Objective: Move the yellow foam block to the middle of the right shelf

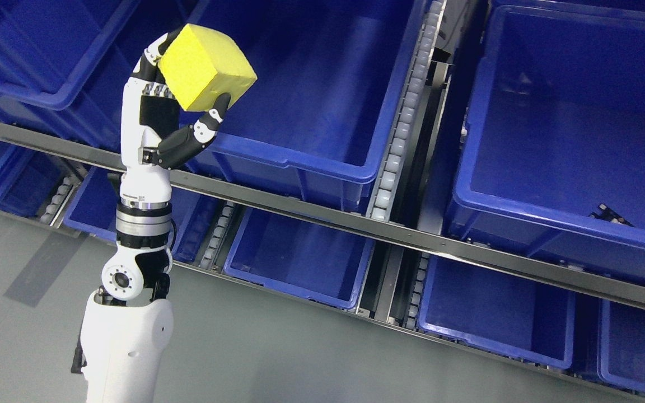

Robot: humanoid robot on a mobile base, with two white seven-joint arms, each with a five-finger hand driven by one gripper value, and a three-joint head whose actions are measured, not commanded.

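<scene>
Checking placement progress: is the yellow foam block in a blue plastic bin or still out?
Out. The yellow foam block is held by the left robot hand, above the near rim of a blue plastic bin.

A warehouse or logistics test area: behind and to the right of the robot's raised left hand (157, 115), deep blue plastic storage bins (569, 140) sit on sloped metal roller-track shelving (395, 162), above a plain grey floor (255, 347).
</scene>
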